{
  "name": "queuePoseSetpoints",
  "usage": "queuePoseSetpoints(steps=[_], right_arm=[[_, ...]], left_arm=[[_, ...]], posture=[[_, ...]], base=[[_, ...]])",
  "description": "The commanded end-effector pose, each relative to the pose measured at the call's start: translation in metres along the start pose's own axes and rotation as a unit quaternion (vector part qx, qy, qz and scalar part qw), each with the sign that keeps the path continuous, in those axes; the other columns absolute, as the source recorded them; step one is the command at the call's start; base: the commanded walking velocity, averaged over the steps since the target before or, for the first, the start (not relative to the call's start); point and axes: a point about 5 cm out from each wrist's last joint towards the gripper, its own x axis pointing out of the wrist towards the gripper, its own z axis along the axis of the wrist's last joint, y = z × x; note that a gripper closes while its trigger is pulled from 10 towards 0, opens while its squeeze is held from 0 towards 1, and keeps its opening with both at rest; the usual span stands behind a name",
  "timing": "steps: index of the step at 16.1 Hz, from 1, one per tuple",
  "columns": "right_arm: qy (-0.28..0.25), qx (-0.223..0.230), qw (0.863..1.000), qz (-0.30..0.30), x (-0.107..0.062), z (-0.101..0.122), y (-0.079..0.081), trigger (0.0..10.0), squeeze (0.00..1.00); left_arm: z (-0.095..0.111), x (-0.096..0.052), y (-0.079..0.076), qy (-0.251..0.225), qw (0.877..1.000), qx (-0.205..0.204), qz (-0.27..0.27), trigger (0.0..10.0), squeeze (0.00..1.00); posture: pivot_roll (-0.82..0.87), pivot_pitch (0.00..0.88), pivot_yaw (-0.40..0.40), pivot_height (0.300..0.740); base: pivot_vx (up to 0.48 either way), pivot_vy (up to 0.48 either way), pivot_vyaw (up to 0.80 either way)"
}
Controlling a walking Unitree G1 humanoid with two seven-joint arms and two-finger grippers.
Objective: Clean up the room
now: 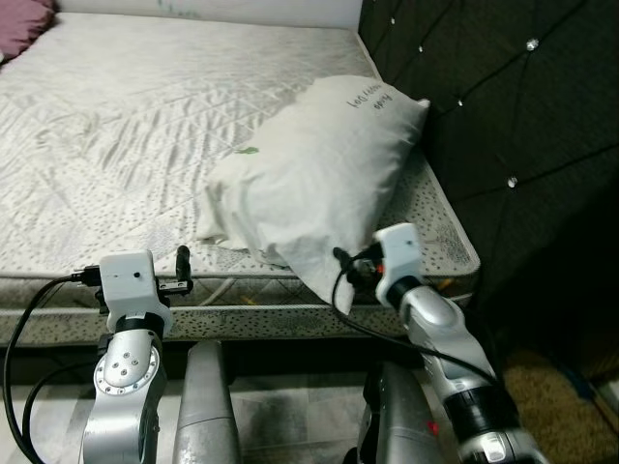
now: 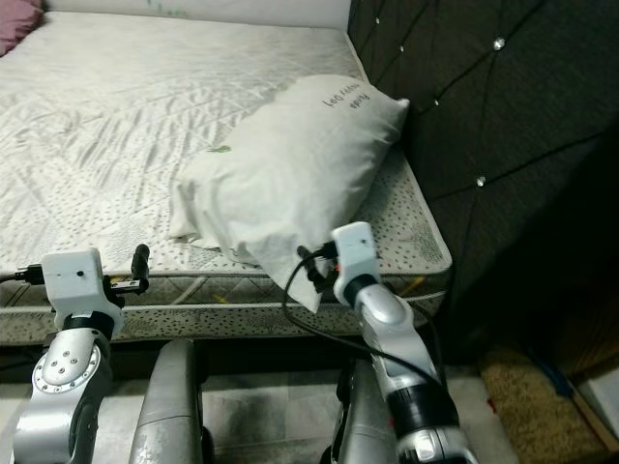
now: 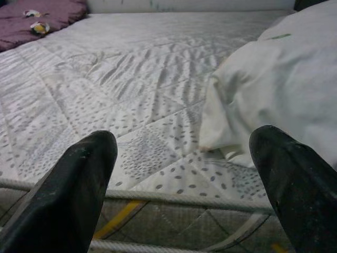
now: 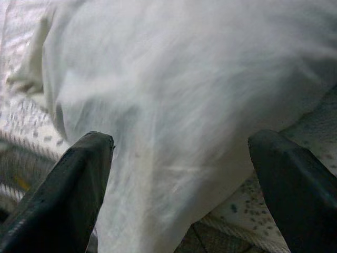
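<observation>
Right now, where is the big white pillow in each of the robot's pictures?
Left eye view: pillow, right of middle, against the dark headboard.
Right eye view: middle.
Left wrist view: right side.
Right wrist view: just ahead of the open fingers.
Shared landmark: the spotted mattress edge.

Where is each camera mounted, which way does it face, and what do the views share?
Left eye: on the head, looking forward and down at the mattress and pillow; both silver arms show.
Right eye: the same scene from slightly aside.
Left wrist: along the left gripper with open fingers, across the mattress edge.
Right wrist: along the right gripper with open fingers, close to the pillow.
Shared: all four show the pillow.
</observation>
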Motion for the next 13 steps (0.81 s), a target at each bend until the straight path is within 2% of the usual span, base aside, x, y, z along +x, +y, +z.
queuePoseSetpoints(steps=[1,6,7,12,13], right_arm=[[0.014,-0.015,1.000,0.016,0.007,-0.005,0.005,10.0,0.00],[0.040,-0.020,0.998,0.033,0.023,-0.010,0.012,10.0,0.00],[0.040,0.008,0.999,0.015,0.030,-0.008,0.011,10.0,0.00],[0.039,0.049,0.998,-0.002,0.049,0.008,0.025,10.0,0.00],[0.040,0.070,0.997,-0.016,0.053,0.013,0.029,10.0,0.00]], left_arm=[[0.001,-0.004,0.000,0.006,1.000,-0.004,-0.002,10.0,0.00],[0.000,-0.021,0.004,0.026,1.000,-0.011,-0.010,10.0,0.00],[0.001,-0.024,0.005,0.030,0.999,-0.009,-0.011,10.0,0.00],[0.002,-0.032,0.007,0.044,0.999,-0.008,-0.019,10.0,0.00],[0.004,-0.035,0.006,0.047,0.999,-0.009,-0.019,10.0,0.00]], posture=[[0.12,0.000,-0.091,0.524],[0.16,0.004,-0.103,0.524],[0.17,0.021,-0.101,0.524],[0.17,0.060,-0.097,0.524],[0.17,0.070,-0.101,0.524]], base=[[0.000,0.000,0.00],[0.000,0.000,0.00],[0.000,0.000,0.00],[0.000,0.000,0.00],[0.000,0.000,0.00]])
